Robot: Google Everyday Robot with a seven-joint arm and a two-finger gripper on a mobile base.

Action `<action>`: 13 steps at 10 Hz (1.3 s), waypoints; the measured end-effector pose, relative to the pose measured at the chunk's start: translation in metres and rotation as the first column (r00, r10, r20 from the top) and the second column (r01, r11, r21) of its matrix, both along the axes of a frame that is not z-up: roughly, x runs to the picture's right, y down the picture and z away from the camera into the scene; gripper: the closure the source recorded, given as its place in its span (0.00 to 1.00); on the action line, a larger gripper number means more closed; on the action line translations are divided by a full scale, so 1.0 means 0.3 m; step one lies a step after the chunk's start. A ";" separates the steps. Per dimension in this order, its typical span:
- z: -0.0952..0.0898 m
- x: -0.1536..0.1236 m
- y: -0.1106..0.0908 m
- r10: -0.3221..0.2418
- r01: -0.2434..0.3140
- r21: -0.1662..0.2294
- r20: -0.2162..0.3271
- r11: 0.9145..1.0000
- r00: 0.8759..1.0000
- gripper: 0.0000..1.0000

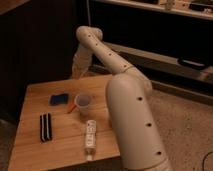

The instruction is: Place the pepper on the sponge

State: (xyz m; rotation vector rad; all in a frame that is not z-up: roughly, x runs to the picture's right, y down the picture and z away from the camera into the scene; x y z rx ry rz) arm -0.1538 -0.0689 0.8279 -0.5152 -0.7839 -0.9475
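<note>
The blue sponge lies flat on the left-middle of the wooden table. The small orange-red pepper lies on the table just right of the sponge, against the near-left side of the translucent cup. My gripper hangs at the end of the white arm above the table's far edge, behind the sponge and the cup and well apart from the pepper. It holds nothing that I can see.
A black-and-white striped block lies near the front left. A white bottle lies on its side near the front edge. My thick white arm covers the table's right side. Dark shelving stands behind.
</note>
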 end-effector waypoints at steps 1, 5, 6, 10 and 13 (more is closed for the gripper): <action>-0.017 0.027 0.026 -0.011 0.011 0.006 -0.022 1.000 1.000 0.26; -0.009 0.022 0.138 -0.026 0.028 0.033 -0.054 0.999 0.998 0.20; 0.015 -0.007 0.164 -0.024 0.025 0.029 -0.043 0.999 0.999 0.20; 0.059 -0.068 0.164 0.000 -0.002 0.074 0.027 0.997 1.000 0.20; 0.052 -0.063 0.164 -0.009 0.000 0.133 0.070 0.991 0.997 0.20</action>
